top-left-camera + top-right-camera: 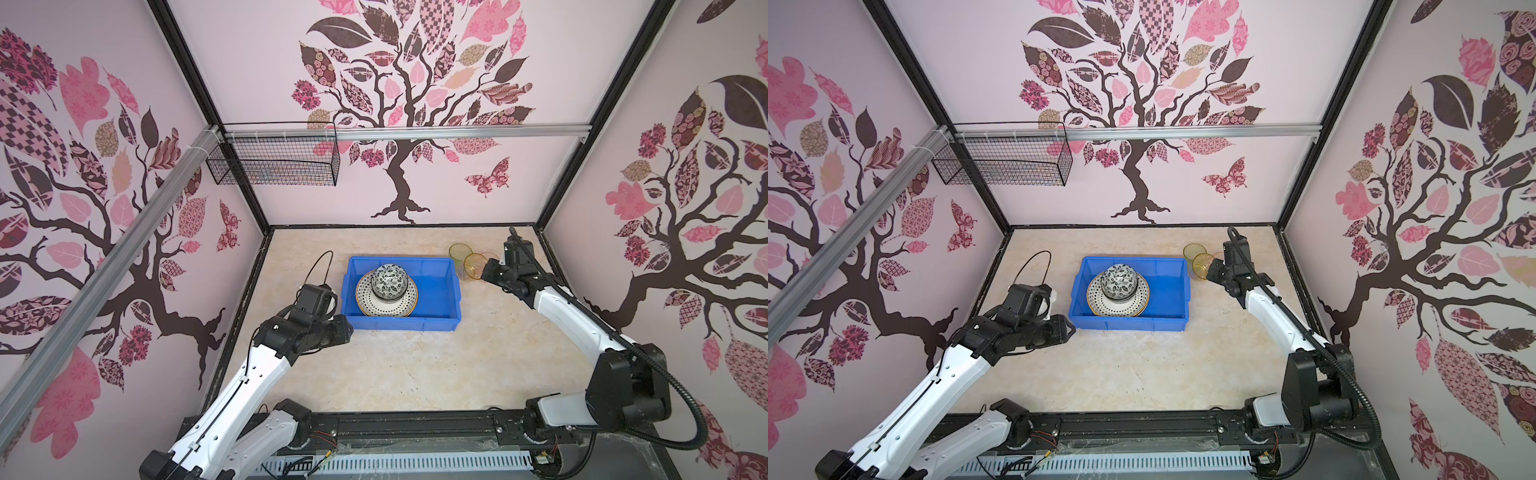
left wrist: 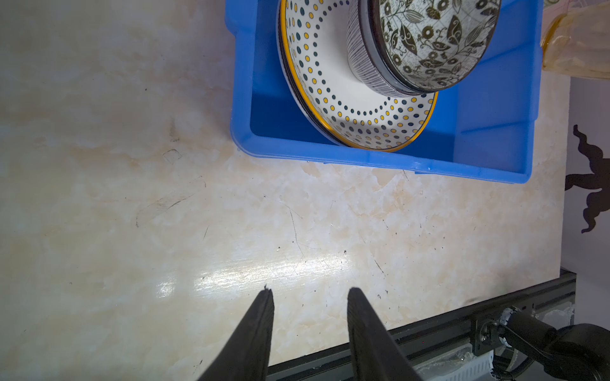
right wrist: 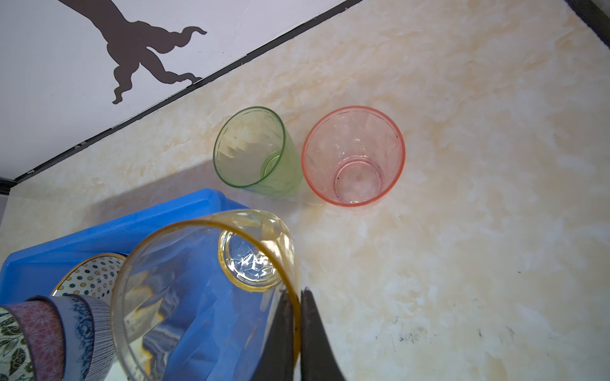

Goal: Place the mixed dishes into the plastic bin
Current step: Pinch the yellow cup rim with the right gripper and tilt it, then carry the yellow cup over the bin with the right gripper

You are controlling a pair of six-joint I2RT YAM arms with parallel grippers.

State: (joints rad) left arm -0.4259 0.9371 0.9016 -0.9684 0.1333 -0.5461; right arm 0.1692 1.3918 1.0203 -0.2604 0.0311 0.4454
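The blue plastic bin [image 1: 399, 320] [image 1: 1129, 322] sits mid-table. Inside it lies a stack of plates topped by a dotted-rim plate [image 1: 365, 303] [image 2: 330, 99]. A stack of bowls stands on them, with a black-white leafy bowl [image 1: 389, 280] [image 2: 429, 43] on top. My right gripper [image 3: 297, 297] is shut on the wall of a yellow cup [image 3: 204, 297] [image 1: 475, 266], held tilted over the table just right of the bin. A green cup [image 3: 254, 151] and a pink cup [image 3: 353, 155] stand upright on the table behind it. My left gripper [image 2: 310, 292] hangs open and empty over bare table, left of the bin.
A black wire basket [image 1: 274, 162] hangs from the rail on the back wall at the left. Walls close the table on three sides. A black frame rail [image 1: 415, 424] runs along the front edge between the arm bases.
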